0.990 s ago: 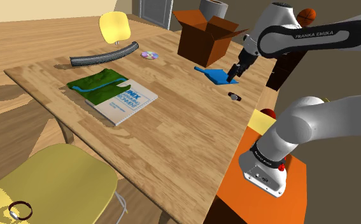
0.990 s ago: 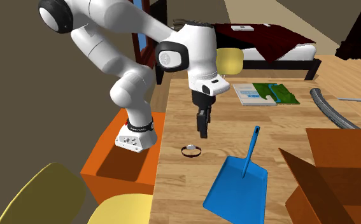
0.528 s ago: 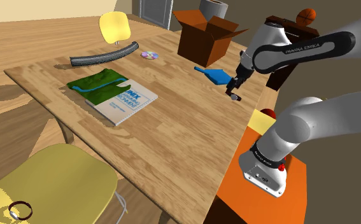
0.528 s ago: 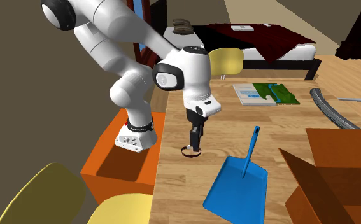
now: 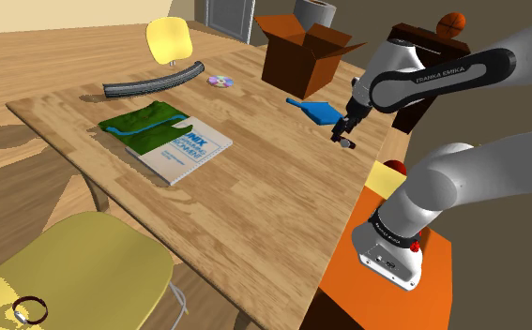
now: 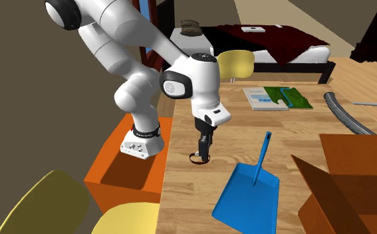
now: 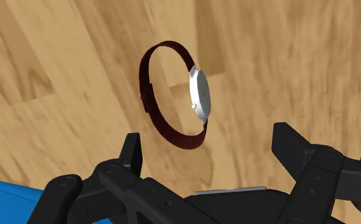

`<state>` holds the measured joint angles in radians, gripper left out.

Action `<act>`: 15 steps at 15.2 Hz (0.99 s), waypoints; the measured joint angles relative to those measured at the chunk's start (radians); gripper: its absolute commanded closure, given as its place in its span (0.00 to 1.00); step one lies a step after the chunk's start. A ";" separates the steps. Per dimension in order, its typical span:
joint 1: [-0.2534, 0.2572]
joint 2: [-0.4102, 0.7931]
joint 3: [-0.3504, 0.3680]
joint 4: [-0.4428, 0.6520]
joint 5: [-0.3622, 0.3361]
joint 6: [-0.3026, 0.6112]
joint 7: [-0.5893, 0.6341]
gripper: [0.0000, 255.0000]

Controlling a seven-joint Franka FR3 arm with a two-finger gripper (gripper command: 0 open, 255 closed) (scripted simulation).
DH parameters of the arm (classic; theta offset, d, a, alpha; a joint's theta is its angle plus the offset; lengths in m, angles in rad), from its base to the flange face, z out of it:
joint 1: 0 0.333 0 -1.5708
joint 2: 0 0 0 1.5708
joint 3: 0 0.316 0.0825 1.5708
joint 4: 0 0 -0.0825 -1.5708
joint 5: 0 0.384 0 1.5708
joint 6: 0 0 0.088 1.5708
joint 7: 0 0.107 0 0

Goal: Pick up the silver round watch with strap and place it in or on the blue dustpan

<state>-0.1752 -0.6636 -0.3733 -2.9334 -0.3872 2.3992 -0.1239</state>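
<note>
The gripper [image 7: 208,140] holds its two fingers wide apart. The silver watch [image 7: 199,95] sits just past the gripper, in line with the gap, touching neither finger. It stands on its dark strap on the wooden table [image 7: 287,57], with the blue dustpan [image 6: 250,196] to one side.

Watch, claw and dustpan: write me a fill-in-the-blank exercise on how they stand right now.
The watch lies on the wooden ____.
The claw is ____ and does not touch the watch.
The dustpan beside the watch is coloured ____.
Missing words: table; open; blue.
</note>
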 measured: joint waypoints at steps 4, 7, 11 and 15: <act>0.000 0.000 0.000 0.000 0.000 0.000 0.000 1.00; 0.000 0.000 0.000 0.000 0.000 0.000 0.000 1.00; 0.000 0.000 0.000 0.000 0.000 0.000 0.000 1.00; 0.004 -0.034 0.008 0.024 0.012 -0.056 -0.007 1.00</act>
<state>-0.1714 -0.6972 -0.3652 -2.9099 -0.3748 2.3436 -0.1306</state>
